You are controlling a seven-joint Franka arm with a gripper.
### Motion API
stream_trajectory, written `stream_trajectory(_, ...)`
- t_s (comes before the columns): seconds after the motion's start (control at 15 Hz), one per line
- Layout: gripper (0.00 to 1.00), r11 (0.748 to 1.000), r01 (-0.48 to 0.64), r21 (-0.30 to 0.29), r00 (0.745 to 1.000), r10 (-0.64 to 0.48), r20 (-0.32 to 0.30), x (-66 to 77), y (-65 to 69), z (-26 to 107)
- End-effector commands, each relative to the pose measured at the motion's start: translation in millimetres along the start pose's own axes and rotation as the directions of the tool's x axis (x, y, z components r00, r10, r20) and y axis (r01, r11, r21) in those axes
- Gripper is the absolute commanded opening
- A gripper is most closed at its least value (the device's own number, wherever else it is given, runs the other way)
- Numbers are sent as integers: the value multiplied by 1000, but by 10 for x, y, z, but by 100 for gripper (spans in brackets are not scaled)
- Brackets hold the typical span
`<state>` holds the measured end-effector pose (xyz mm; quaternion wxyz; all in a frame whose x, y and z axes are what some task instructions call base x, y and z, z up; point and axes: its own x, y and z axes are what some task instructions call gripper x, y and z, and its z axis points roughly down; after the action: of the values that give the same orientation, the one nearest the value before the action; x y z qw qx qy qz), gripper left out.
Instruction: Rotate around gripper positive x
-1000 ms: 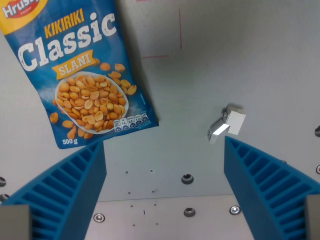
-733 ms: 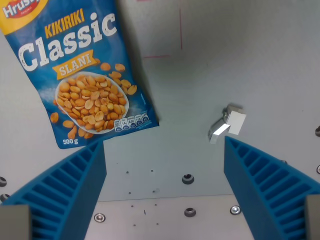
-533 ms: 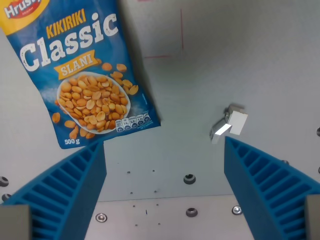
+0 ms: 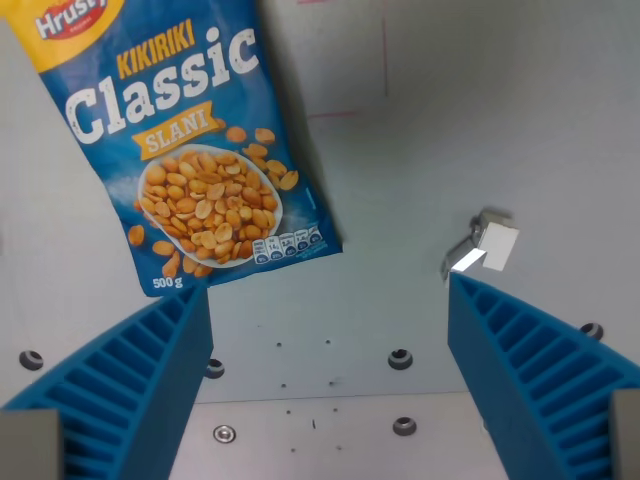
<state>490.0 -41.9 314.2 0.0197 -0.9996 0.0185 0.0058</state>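
Blue ribbed fingers of the gripper stand wide apart, holding nothing, above the grey worktop. Peanut bag lies flat at upper left; a small white block sits at right.

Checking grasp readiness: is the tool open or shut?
Open: the blue ribbed tool has its fingers far apart, nothing between them.

A blue peanut bag that says "Classic" lies flat on the grey table, at the wrist view's upper left. A small white block sits alone toward the right. The gripper holds nothing, its two blue fingers spread wide apart at the bottom.
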Motion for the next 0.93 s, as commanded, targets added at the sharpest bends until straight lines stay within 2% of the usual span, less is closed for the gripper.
stream_trajectory(0.07,100,986,12,169,1000,-12,-1,-2,51,-21)
stream_trajectory(0.93,100,942,12,337,1000,-12,-1,-2,51,-21)
